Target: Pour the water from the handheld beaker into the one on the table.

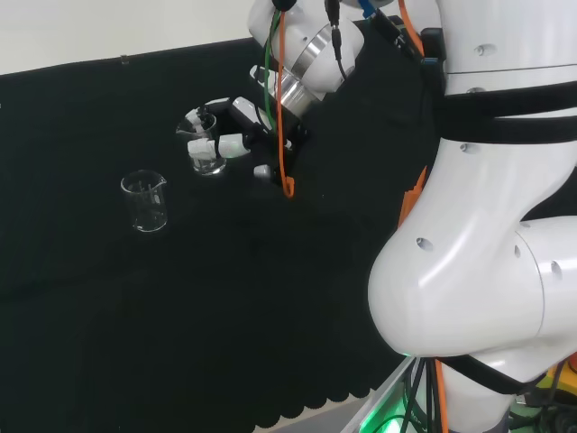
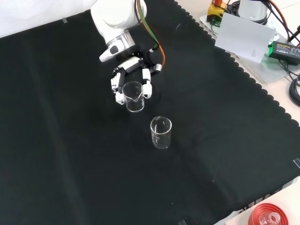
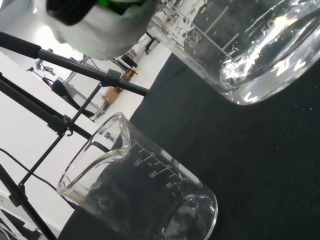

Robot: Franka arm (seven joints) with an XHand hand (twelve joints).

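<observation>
I have the robot hand [image 2: 132, 79] wrapped around the held beaker [image 2: 133, 96], fingers [image 2: 146, 87] curled on both sides of the glass, and in the front view it hangs upright above the middle of the surface [image 2: 56, 140], well in from every edge. The empty beaker [image 2: 161, 132] stands on the cloth near it, apart and not touching; in the head view it sits to the left of the held one, closer to the surface's far edge than to the scalloped near edge.

From the wrist view I judge the held beaker's base [image 3: 260, 75] is still short of the empty beaker's rim [image 3: 95, 150], not over it. If I tip now, the water would fall on the cloth between them. I can't plainly see how much water is in the held glass, so a quick tilt could send it out in a rush and overshoot the mouth.

The other worry is contact: swinging across low could clip the empty beaker, which is light and could tip or skid. The smooth glass might also turn in the fingers as it tilts, taking the spout off line
</observation>
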